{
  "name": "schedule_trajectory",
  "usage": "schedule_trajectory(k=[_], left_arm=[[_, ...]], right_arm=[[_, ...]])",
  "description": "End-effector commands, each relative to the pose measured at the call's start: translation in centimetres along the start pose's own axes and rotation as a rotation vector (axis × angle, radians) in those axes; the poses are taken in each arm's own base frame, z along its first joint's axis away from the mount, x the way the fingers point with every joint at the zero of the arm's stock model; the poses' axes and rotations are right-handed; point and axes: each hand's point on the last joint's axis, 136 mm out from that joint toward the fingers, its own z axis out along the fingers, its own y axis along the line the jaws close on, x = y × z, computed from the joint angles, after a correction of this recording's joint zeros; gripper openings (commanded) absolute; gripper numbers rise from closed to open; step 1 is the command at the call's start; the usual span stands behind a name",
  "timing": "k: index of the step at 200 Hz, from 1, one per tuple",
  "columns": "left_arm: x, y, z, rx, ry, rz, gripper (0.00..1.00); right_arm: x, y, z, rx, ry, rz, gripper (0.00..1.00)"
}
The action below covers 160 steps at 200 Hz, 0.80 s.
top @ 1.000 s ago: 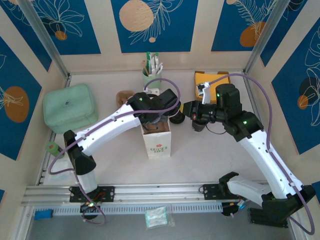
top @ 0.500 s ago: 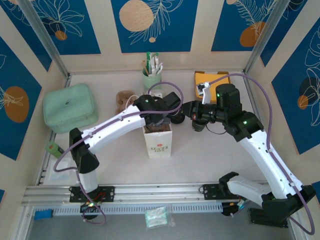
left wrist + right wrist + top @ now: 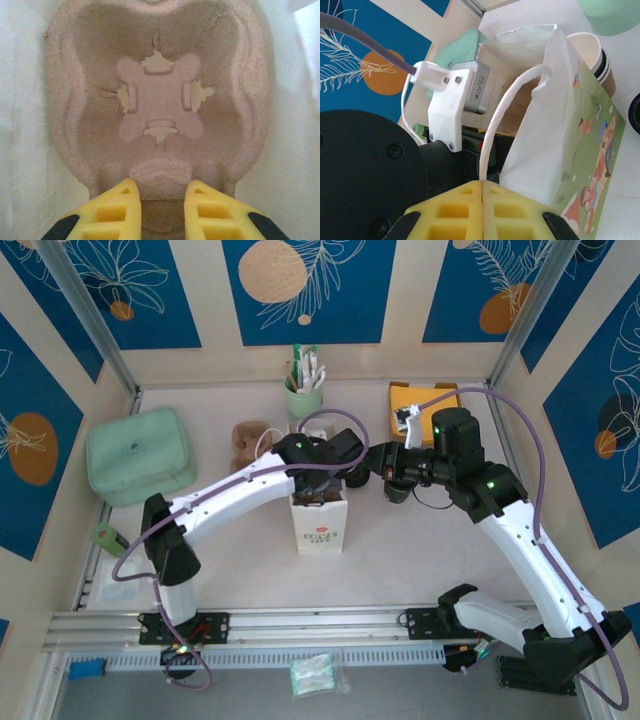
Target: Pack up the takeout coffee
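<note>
Inside the paper bag [image 3: 320,528], the left gripper [image 3: 160,189] clamps the near rim of the pulp cup carrier [image 3: 160,105]. The right gripper [image 3: 483,184] pinches the white handle [image 3: 506,107]. The takeout coffee [image 3: 354,479], partly hidden, stands just right of the bag, at frame centre.

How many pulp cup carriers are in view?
2 pulp carriers: one inside the paper bag, clamped by the left gripper; one apparently on the table left of the bag. Others may be hidden.

Your takeout coffee [image 3: 354,479], black round lid facing up, body out of sight, just right of the paper bag [image 3: 318,528], partly hidden.
</note>
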Motion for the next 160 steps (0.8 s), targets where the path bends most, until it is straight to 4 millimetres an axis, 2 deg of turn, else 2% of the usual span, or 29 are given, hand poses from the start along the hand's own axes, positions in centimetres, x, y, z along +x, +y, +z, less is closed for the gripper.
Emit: schedule_trajectory(k=[1, 76, 113, 120, 136, 143, 160], left_arm=[[0.5, 1.2, 0.5, -0.029, 0.021, -0.003, 0.09], [1.5, 1.5, 1.9, -0.031, 0.058, 0.005, 0.08], [1.0, 0.8, 1.3, 0.014, 0.042, -0.017, 0.08], [0.8, 0.7, 1.1, 0.022, 0.036, -0.020, 0.08], [0.5, 0.7, 0.6, 0.034, 0.027, -0.023, 0.08], [0.4, 0.6, 0.5, 0.038, 0.025, -0.026, 0.08], [0.3, 0.6, 0.4, 0.043, 0.022, -0.029, 0.08]], right_arm=[[-0.1, 0.5, -0.5, -0.017, -0.007, -0.004, 0.07], [0.1, 0.8, -0.6, -0.029, 0.000, 0.002, 0.07], [0.1, 1.0, -0.5, -0.033, 0.002, -0.003, 0.08], [0.2, 1.0, -0.4, -0.034, 0.005, -0.006, 0.14], [0.1, 0.6, -0.3, -0.019, 0.005, -0.003, 0.45], [0.1, 0.6, -0.1, -0.015, 0.006, -0.004, 0.54], [0.0, 0.5, 0.2, -0.013, 0.010, -0.004, 0.62]])
